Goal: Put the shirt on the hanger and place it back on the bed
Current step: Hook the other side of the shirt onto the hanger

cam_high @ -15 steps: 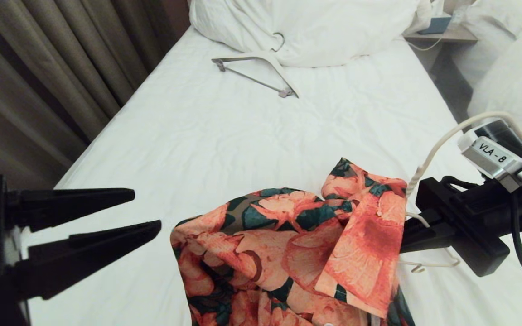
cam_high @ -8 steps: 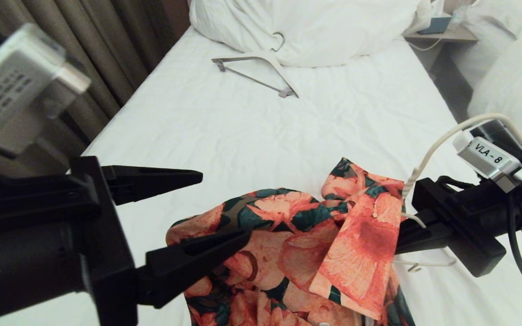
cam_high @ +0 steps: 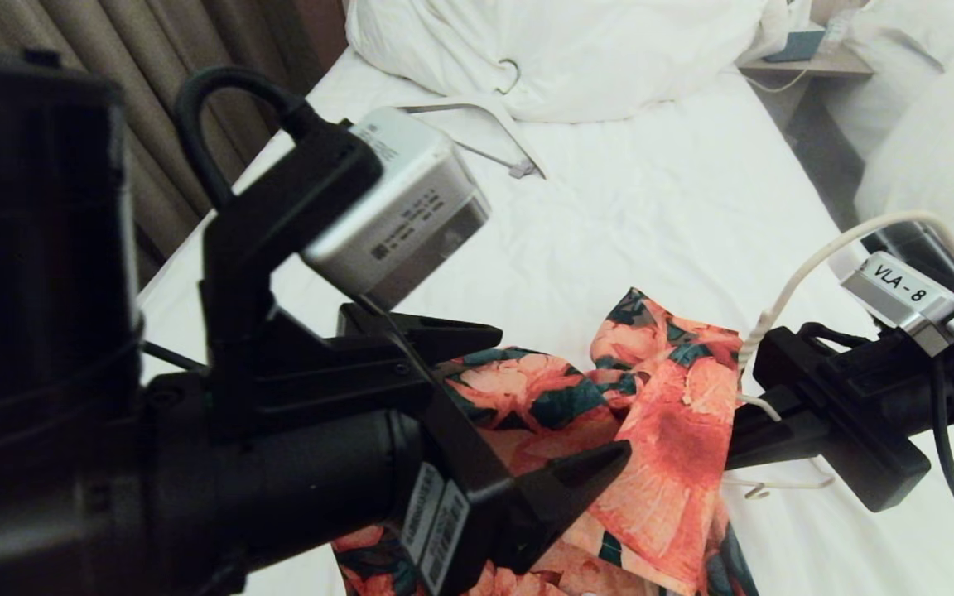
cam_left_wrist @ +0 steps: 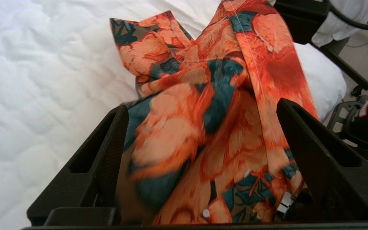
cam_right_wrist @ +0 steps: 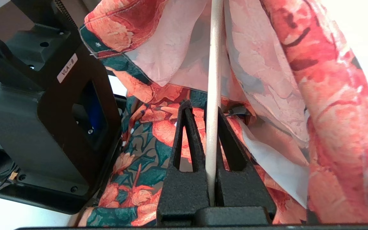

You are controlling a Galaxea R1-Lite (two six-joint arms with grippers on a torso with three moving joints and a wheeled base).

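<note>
Head view: left gripper (cam_high: 556, 397) close to the lens, jaws spread wide around the bunched near side of the shirt (cam_high: 659, 414), nothing pinched yet. Right gripper (cam_high: 738, 430) reaching in level from the right, clamped on the thin cream hanger (cam_high: 783, 483), small hook poking out below the arm. Shirt raised over the white bed (cam_high: 609, 223), draped from the hanger and sagging toward the left gripper. Second, thicker hanger (cam_high: 518, 157) lying far up the bed by the pillow (cam_high: 609, 58), well apart.

Left wrist view: shirt (cam_left_wrist: 209, 127) straight ahead, filling the gap between both black fingers (cam_left_wrist: 315, 159), soft folds of coral flowers and dark green leaves, white button low down. Cloth thin and limp, likely to slide if only an edge is caught. Bed (cam_left_wrist: 43, 80) behind, quilted matte white.

Right wrist view: gripper (cam_right_wrist: 215, 127) shut on the hanger (cam_right_wrist: 214, 64), a smooth slender rod running straight out from between the textured jaws, long axis in line with the fingers. Shirt (cam_right_wrist: 315, 95) hung on both sides of the rod, pale inner face showing; whether one shoulder is properly seated on the wire is hard to tell. Left arm the nearer one to the loose fabric, so the next pull looks like its job
</note>
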